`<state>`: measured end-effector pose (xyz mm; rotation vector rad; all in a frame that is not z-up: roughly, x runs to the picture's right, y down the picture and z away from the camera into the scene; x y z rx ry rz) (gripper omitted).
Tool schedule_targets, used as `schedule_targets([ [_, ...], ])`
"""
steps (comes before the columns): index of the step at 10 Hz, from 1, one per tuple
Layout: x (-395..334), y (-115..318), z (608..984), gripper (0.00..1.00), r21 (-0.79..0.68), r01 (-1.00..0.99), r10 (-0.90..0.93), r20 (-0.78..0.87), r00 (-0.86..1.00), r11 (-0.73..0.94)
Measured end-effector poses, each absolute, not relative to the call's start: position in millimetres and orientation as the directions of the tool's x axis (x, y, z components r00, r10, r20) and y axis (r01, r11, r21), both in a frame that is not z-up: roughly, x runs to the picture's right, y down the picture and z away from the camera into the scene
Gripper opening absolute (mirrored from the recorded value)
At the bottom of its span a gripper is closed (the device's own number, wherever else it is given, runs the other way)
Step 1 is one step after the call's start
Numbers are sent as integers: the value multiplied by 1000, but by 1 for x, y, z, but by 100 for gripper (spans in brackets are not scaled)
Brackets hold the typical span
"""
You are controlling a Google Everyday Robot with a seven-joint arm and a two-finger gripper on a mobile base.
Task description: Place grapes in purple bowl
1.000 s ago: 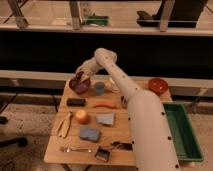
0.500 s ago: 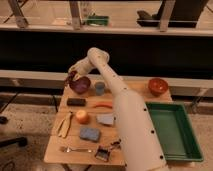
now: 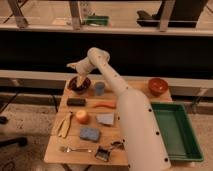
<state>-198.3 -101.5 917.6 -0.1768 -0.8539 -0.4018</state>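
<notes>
The purple bowl [image 3: 79,84] stands at the back left corner of the wooden table [image 3: 118,145]. My gripper [image 3: 76,70] hangs well above the bowl, at the end of the white arm [image 3: 107,75], which reaches in from the lower right. A pale part of the gripper dips towards the inside of the bowl. I cannot make out the grapes, either in the gripper or in the bowl's dark inside.
A blue cup [image 3: 100,88] stands right of the bowl, and a red bowl [image 3: 157,86] at the back right. On the table lie a black block [image 3: 76,101], carrot [image 3: 105,105], orange fruit [image 3: 81,116], banana [image 3: 64,124], blue sponge [image 3: 89,133] and fork [image 3: 75,149]. A green bin [image 3: 176,131] stands at the right.
The gripper has shifted a little left and back over the purple bowl, and the arm has swung with it. Nothing on the table has moved.
</notes>
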Motion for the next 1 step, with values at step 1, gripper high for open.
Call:
schedule_targets([
  [1,-193,-105,913,80,6,408,-272,754,597,913],
])
